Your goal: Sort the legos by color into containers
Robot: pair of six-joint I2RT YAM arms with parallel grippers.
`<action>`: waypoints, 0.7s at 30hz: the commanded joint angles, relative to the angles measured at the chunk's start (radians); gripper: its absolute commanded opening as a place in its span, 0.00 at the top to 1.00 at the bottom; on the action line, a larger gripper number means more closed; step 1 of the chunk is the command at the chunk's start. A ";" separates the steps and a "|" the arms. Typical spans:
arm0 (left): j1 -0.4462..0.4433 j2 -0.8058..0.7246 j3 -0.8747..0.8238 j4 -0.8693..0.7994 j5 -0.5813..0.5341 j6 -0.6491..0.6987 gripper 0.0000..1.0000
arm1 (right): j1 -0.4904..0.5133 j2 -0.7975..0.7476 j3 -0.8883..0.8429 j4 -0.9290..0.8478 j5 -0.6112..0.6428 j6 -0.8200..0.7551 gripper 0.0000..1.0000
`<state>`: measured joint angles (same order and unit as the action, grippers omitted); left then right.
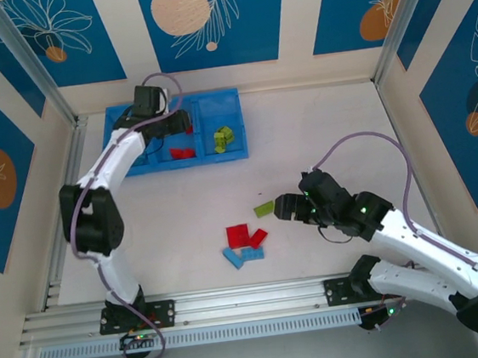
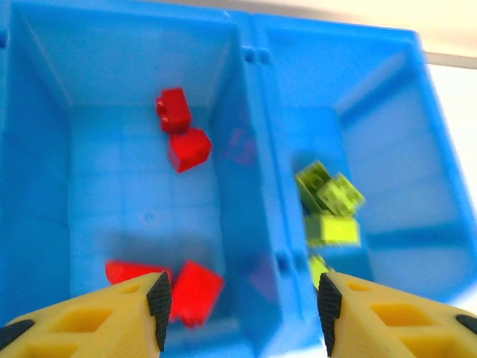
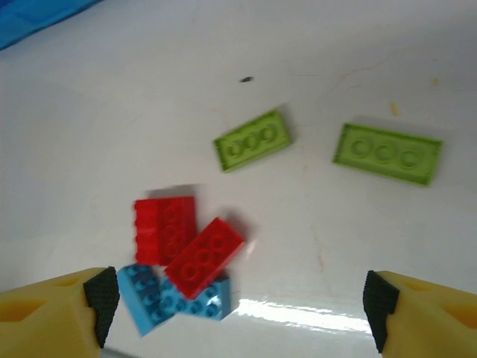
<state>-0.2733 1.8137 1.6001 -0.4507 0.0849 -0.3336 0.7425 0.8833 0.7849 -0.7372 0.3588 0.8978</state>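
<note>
left gripper (image 2: 243,309): jaws apart, nothing in em, over the middle bin of the tray (image 2: 250,134) with red bricks (image 2: 186,145), lime ones (image 2: 328,198) in the right bin, tray sits at the far-left corner of the table (image 1: 320,136) | right gripper (image 3: 238,304): wide open, empty, above loose legos (image 3: 195,257) by the table's near edge

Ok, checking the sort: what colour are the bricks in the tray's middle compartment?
Red bricks, clearest in the left wrist view.

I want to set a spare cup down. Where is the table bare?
Bare between the blue tray and the loose bricks, and from the tray to the right wall. Crowded around those bricks, beside the right gripper.
</note>
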 commanded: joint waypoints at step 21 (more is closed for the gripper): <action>-0.564 -0.857 -1.012 0.463 -0.037 0.378 0.00 | -0.256 0.692 0.111 0.098 -0.032 -0.063 0.05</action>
<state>-0.8318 0.9939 0.6048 -0.1131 0.0723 0.0036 0.4786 1.5597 0.8867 -0.6338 0.3405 0.7990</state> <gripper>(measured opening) 0.997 0.950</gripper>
